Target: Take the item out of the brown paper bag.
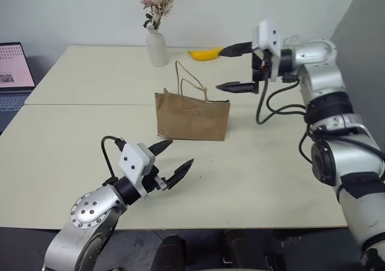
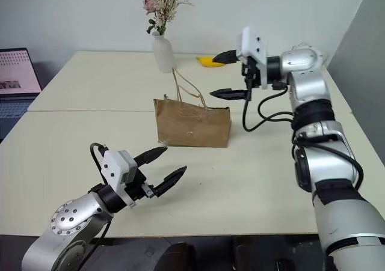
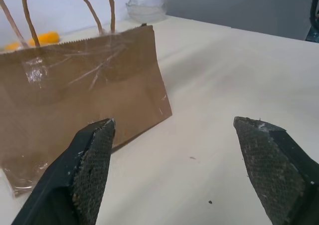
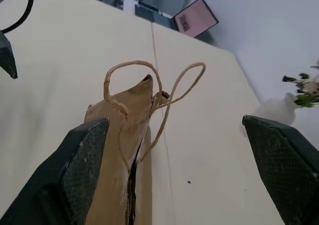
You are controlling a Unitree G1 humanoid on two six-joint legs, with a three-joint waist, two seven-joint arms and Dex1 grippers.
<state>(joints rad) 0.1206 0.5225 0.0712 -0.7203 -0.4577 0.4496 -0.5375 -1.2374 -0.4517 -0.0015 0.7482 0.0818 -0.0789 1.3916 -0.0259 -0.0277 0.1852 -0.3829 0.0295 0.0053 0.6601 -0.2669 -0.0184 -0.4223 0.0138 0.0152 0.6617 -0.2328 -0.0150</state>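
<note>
Brown paper bag point(image 1: 192, 116): upright mid-table, mouth nearly closed, cord handles point(image 1: 189, 82) standing up.
Item: not visible; cannot tell if it is inside.
Left gripper point(image 1: 172, 161): over the table's near edge, fingers apart, empty.
Right gripper point(image 1: 226, 70): raised beside the bag's right end, fingers apart, empty.
Far edge: banana point(image 1: 204, 54), vase point(image 1: 157, 47).

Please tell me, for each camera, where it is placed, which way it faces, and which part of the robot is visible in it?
Left eye, right eye: on the head, facing forward and down over the table; both arms show.
Left wrist: looks along open fingers at the bag side.
Right wrist: looks down between open fingers at the bag's nearly closed top and handles.
Shared: the bag, in all views; vase and laptop, in head and right wrist views.
</note>
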